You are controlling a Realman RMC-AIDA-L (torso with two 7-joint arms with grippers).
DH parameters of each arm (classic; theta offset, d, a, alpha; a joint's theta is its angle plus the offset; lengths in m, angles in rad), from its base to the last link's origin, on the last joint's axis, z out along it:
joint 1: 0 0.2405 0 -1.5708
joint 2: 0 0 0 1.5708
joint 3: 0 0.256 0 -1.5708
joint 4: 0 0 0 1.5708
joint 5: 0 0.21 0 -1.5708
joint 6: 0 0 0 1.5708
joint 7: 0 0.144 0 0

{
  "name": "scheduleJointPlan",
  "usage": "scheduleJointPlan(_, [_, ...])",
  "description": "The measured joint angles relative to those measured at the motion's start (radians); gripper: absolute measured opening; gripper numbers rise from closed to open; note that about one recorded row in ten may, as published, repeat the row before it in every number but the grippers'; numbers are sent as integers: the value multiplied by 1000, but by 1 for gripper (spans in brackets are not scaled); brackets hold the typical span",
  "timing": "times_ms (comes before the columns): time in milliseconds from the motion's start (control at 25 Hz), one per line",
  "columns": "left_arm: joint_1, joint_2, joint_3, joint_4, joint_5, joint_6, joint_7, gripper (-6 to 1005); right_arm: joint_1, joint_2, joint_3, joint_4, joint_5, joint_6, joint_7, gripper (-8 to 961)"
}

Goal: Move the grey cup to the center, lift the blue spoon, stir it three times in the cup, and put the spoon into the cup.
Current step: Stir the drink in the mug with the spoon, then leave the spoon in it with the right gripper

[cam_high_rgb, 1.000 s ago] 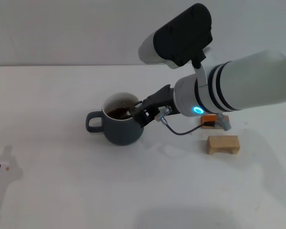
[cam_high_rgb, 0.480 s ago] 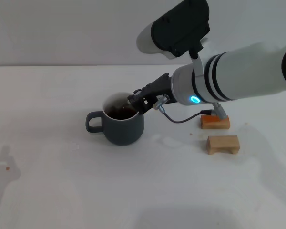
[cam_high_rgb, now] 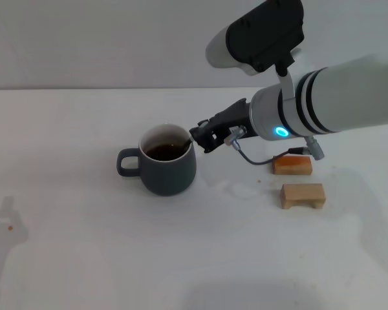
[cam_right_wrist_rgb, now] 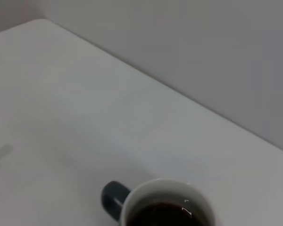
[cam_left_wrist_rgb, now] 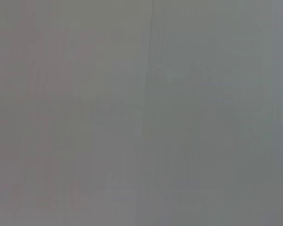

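The right gripper (cam_high_rgb: pixel 199 137) hung just beside the grey cup (cam_high_rgb: pixel 163 169); it pinched the blue spoon. Stirring likely needed small circles inside the rim.

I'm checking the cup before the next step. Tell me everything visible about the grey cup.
The grey cup is a rounded, dark slate-grey mug with a white inside, ceramic by its look. It stands upright on the white table, its loop handle toward the robot's left, and holds dark brown liquid. The right gripper is at its rim on the side away from the handle; contact cannot be told.
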Motion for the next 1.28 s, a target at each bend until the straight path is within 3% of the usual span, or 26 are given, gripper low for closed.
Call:
scheduleJointPlan(440, [6, -2, 7, -2, 0, 11, 0, -2, -19, 6, -57, 78, 36, 56, 20, 134])
scheduleJointPlan(680, [13, 0, 9, -3, 1, 22, 0, -1, 11, 6, -75, 24, 37, -22, 21, 133])
scheduleJointPlan(960, [18, 2, 7, -3, 0, 28, 0, -2, -5, 6, -78, 9, 38, -117, 15, 135])
scheduleJointPlan(1280, [18, 3, 4, -3, 0, 29, 0, -2, -20, 4, -69, 18, 45, -117, 20, 137])
